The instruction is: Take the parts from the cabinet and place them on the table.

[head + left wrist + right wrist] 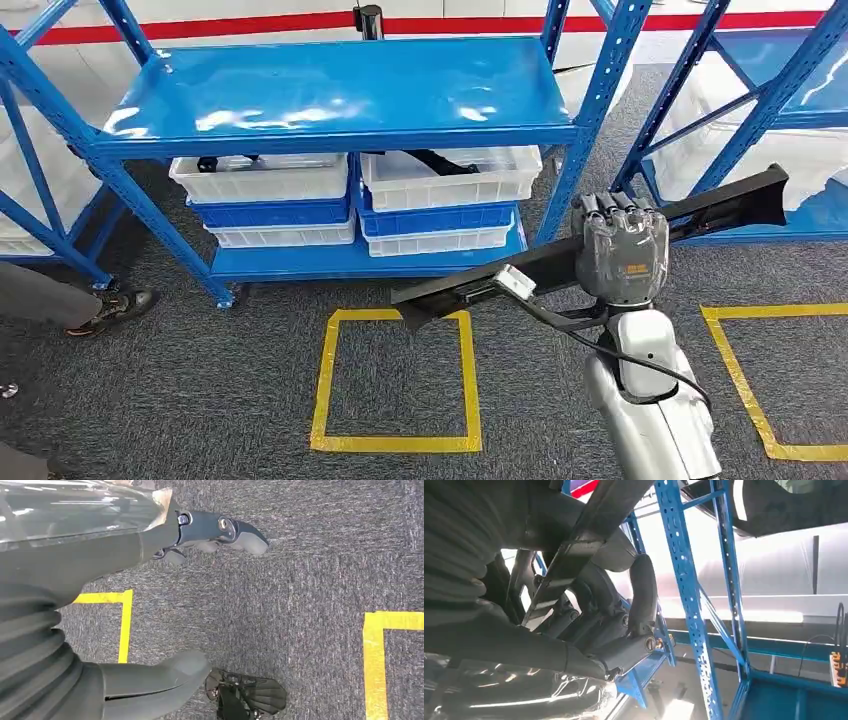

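In front of the blue cabinet (340,100), the right robot hand (620,248) grips a long black part (560,262). Left robot hand (150,605) spread, empty. Placement is pending; more parts remain in the white bins (450,180).

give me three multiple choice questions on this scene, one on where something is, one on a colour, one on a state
1. Where are the white bins?
A. on the carpet
B. under the top shelf of the blue rack
C. inside the yellow square

2. What colour is the tape square on the carpet?
A. yellow
B. red
C. white

3. What is the right hand doing?
A. hanging open
B. resting on a bin
C. gripping a long black part

Answers:
1 B, the bins sit stacked on the rack's lower shelf.
2 A, the tape outline is yellow.
3 C, the fingers wrap the part, which sticks out on both sides of the hand.
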Tool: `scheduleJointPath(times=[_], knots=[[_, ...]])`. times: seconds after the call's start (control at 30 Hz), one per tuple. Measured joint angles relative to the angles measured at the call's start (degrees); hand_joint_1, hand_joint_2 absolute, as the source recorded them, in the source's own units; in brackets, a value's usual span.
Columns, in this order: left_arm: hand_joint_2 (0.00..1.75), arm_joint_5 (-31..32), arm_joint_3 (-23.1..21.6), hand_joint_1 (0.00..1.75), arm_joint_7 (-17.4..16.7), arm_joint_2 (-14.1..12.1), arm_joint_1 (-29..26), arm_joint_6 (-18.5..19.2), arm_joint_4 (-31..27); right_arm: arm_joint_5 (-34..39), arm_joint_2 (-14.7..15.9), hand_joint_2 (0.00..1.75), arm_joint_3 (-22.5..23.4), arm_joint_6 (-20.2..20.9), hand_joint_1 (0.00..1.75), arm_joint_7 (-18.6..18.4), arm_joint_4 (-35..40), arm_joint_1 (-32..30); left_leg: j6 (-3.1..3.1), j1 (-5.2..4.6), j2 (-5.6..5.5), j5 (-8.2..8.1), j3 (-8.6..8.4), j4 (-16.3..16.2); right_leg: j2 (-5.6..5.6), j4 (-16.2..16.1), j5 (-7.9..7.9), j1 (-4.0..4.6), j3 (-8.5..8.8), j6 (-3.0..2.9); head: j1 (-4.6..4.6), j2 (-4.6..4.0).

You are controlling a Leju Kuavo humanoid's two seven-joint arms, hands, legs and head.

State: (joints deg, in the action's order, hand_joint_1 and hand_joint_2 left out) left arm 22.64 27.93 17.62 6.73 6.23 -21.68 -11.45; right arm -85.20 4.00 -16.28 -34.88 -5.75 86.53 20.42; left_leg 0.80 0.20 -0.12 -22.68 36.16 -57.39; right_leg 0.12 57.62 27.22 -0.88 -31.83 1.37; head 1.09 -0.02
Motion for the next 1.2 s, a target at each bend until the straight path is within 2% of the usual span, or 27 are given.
scheduleJointPath(times=[0.33, 0.5, 0.63, 0.7, 0.73, 0.77, 0.8, 0.83, 0.87, 0.9, 0.93, 0.97, 1.0, 1.07, 1.1, 1.13, 1.17, 1.2], knots=[[1.75, 0.22, 0.22, 0.0, -0.02, 0.0, 0.01, 0.07, 0.0, 0.0, -0.02, 1.75, 0.92, -0.02, 1.62, 0.0, 0.0, 0.03, 0.03, -0.1, -0.01, -0.01, 0.1, -0.14, 0.0, -0.01, -0.08, -0.16, -0.04, 0.13, 0.0, 0.0], [1.75, 0.74, 0.22, 0.0, -0.28, -0.02, 0.06, 0.15, 0.0, 0.0, -0.04, 1.75, 1.03, -0.04, 1.62, 0.02, 0.02, -0.24, 0.2, -0.12, -0.02, -0.11, 0.36, -0.45, 0.01, -0.04, -0.18, -0.57, -0.04, 0.3, 0.04, 0.0], [1.75, 0.83, 0.22, 0.0, -0.52, -0.07, 0.07, 0.17, 0.0, 0.0, -0.11, 1.75, 1.2, -0.04, 1.62, 0.02, 0.2, -0.57, 0.67, -0.16, -0.03, -0.41, 0.64, -0.92, 0.0, -0.07, -0.22, -0.69, -0.04, 0.5, 0.0, 0.0], [1.75, 0.85, 0.22, 0.0, -0.52, -0.07, 0.07, 0.17, 0.0, 0.0, -0.15, 1.75, 1.29, -0.04, 1.62, 0.02, 0.42, -0.67, 1.03, -0.3, -0.06, -0.2, 0.7, -1.03, 0.01, -0.31, -0.57, -0.79, 0.01, 0.99, 0.02, 0.0], [1.75, 0.85, 0.22, 0.0, -0.52, -0.07, 0.12, 0.17, 0.0, 0.0, -0.15, 1.75, 1.33, -0.04, 1.62, 0.04, 0.59, -0.68, 1.51, -0.32, -0.02, 0.21, 0.59, -0.44, 0.05, -0.65, -0.82, -0.6, 0.0, 1.38, 0.07, 0.0], [1.75, 0.85, 0.24, 0.0, -0.52, -0.02, 0.18, 0.17, 0.0, 0.0, -0.11, 1.75, 1.46, -0.04, 1.62, 0.13, 0.81, -0.75, 1.99, 0.42, 0.42, 1.02, 0.18, 0.78, -0.02, 0.08, -0.05, -0.31, -0.27, 1.38, -0.03, 0.0], [1.75, 0.85, 0.24, 0.0, -0.52, 0.11, 0.24, 0.17, 0.0, 0.0, -0.09, 1.75, 1.68, -0.04, 1.62, 0.22, 0.85, -0.8, 2.35, 0.27, 0.46, 1.32, 0.17, 1.28, -0.04, 1.67, 1.68, -0.3, -1.13, 0.92, 0.01, 0.0], [1.75, 0.83, 0.26, 0.0, -0.5, 0.09, 0.35, 0.17, 0.0, 0.0, -0.15, 1.75, 1.79, -0.04, 1.62, 0.28, 0.87, -0.79, 2.6, 0.27, 0.55, 1.58, 0.44, 1.29, -0.04, 5.17, 4.01, -0.32, -2.5, 0.36, -0.15, 0.0], [1.75, 0.83, 0.31, 0.0, -0.5, 0.11, 0.38, 0.2, 0.0, 0.0, -0.11, 1.75, 1.88, -0.04, 1.62, 0.35, 0.85, -0.89, 2.57, 0.27, 0.56, 1.75, 0.75, 1.27, -0.04, 10.1, 6.52, -0.42, -4.34, 0.05, -0.15, 0.0], [1.75, 0.81, 0.35, 0.0, -0.46, 0.15, 0.38, 0.2, 0.0, 0.0, -0.09, 1.75, 2.05, -0.04, 1.62, 0.35, 0.85, -1.13, 2.48, 0.26, 0.57, 2.02, 1.12, 1.26, -0.03, 14.56, 8.44, -0.47, -5.93, 0.06, -0.13, 0.0], [1.75, 0.74, 0.39, 0.0, -0.44, 0.13, 0.36, 0.22, 0.0, 0.0, -0.09, 1.75, 2.16, -0.04, 1.62, 0.35, 0.85, -1.32, 2.35, 0.29, 0.58, 2.32, 1.49, 1.24, -0.04, 16.89, 9.06, -0.54, -6.55, 0.4, -0.17, 0.0], [1.75, 0.7, 0.39, 0.0, -0.42, 0.15, 0.35, 0.35, 0.0, 0.0, -0.09, 1.75, 2.23, -0.04, 1.62, 0.37, 0.85, -1.38, 2.14, 0.37, 0.6, 2.7, 1.92, 1.22, -0.05, 16.3, 8.72, -0.71, -5.66, 1.01, -0.18, 0.0], [1.75, 0.7, 0.41, 0.0, -0.42, 0.22, 0.35, 0.42, 0.0, 0.0, -0.09, 1.75, 2.27, -0.04, 1.62, 0.37, 0.85, -1.34, 1.79, 0.47, 0.6, 3.04, 2.37, 1.11, -0.06, 13.1, 7.53, -0.96, -3.42, 1.79, -0.17, 0.0], [1.75, 0.7, 0.42, 0.0, -0.42, 0.26, 0.41, 0.39, 0.0, 0.0, -0.13, 1.75, 2.27, 0.0, 1.62, 0.63, 0.87, -1.16, 0.91, 0.95, 0.58, 3.68, 3.45, 0.45, -0.21, 1.73, 4.02, -1.63, 3.44, 3.5, -0.17, 0.0], [1.75, 0.7, 0.44, 0.0, -0.42, 0.13, 0.49, 0.35, -0.02, 0.0, -0.15, 1.75, 2.27, 0.02, 1.62, 0.68, 0.96, -1.1, 0.42, 0.72, 0.5, 3.96, 3.92, 0.01, -0.22, -0.41, 4.91, -1.67, 4.84, 3.31, -0.22, 0.0], [1.75, 0.72, 0.46, 0.0, -0.42, 0.04, 0.47, 0.33, -0.11, 0.0, -0.24, 1.75, 2.25, 0.13, 1.62, 0.76, 1.01, -1.32, 0.03, 0.69, 0.42, 4.3, 4.03, 0.08, 0.22, 0.54, 3.36, -0.51, 4.56, 2.87, -0.24, 0.0], [1.75, 0.77, 0.46, 0.0, -0.42, 0.13, 0.44, 0.33, -0.11, 0.0, -0.15, 1.75, 2.36, 0.13, 1.62, 0.76, 1.07, -1.21, -0.25, 0.42, 0.24, 4.62, 4.01, -0.34, 0.19, 0.49, 3.47, -0.88, 3.3, 2.46, -0.17, 0.0], [1.75, 0.77, 0.46, 0.0, -0.42, 0.13, 0.44, 0.33, -0.13, 0.0, -0.15, 1.75, 2.36, 0.15, 1.62, 0.79, 1.07, -1.33, -0.27, 0.48, 0.08, 5.18, 4.04, 0.04, 0.2, 0.75, 3.32, -0.89, 3.07, 2.2, 0.0, 0.0]])
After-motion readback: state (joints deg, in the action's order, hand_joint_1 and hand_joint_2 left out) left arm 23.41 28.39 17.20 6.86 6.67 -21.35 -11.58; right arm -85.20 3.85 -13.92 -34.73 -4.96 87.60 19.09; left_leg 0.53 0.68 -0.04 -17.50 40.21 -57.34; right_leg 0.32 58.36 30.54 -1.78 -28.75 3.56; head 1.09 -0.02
